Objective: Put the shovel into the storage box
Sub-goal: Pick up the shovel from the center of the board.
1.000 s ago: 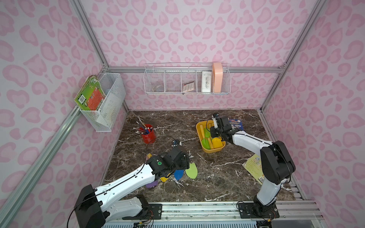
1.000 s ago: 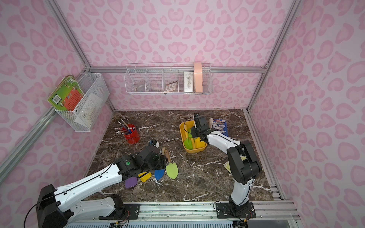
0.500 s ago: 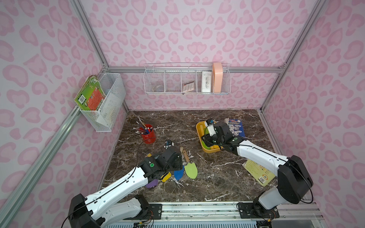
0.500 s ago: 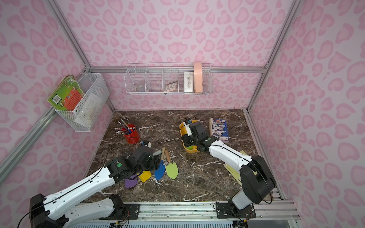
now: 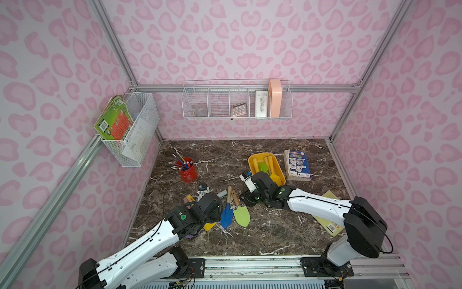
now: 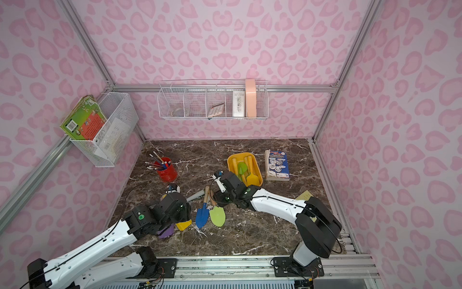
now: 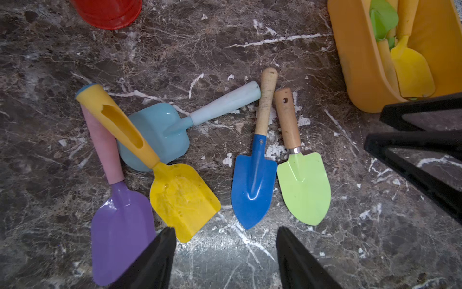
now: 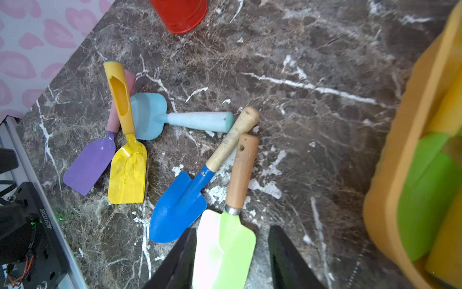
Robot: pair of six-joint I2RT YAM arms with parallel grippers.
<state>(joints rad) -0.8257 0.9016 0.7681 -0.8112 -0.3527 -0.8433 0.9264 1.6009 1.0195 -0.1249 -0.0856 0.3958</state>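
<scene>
Right arm [image 5: 315, 206] off storage box [image 5: 251, 164], jaws apart over green shovel [image 5: 242, 215].

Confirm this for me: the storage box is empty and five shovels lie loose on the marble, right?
No, the storage box is not empty: the left wrist view shows a green shovel and a yellow shovel lying in it. The rest stands.

1. Right gripper [image 8: 228, 232] has left the storage box [image 5: 251, 164] and swung near and left, now over the green shovel [image 5: 242, 216], jaws wider.
2. The box's inside is uncovered.
3. Left gripper [image 7: 226, 230] has backed off left, baring the blue shovel [image 5: 227, 217].
</scene>
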